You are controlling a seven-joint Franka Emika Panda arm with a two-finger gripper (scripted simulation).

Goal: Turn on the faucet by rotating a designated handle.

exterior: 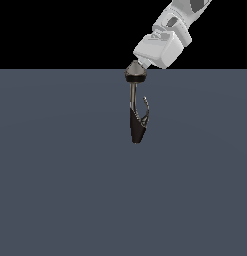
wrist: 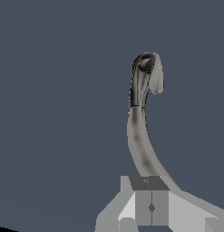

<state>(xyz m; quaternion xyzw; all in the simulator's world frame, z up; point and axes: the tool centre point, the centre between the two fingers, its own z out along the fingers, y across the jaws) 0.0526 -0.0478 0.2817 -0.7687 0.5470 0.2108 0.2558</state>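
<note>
The faucet (exterior: 137,125) stands on the flat grey-blue floor (exterior: 55,190). It has a grey cone cap (exterior: 136,72), a thin stem and a black tapered body. The handle (exterior: 146,107), a thin curved silvery lever, branches off the body on the exterior view's right. The arm's white hand (exterior: 161,47) is just above and behind the cap, and its fingers are hidden there. In the wrist view my gripper (wrist: 151,206) has its fingers pressed together with nothing between them. A curved silvery faucet part (wrist: 139,140) rises just past the fingertips; I cannot tell if they touch.
Only the grey-blue floor (wrist: 50,113) surrounds the faucet; a black background lies beyond its far edge in the exterior view. The arm comes in from the exterior view's upper right.
</note>
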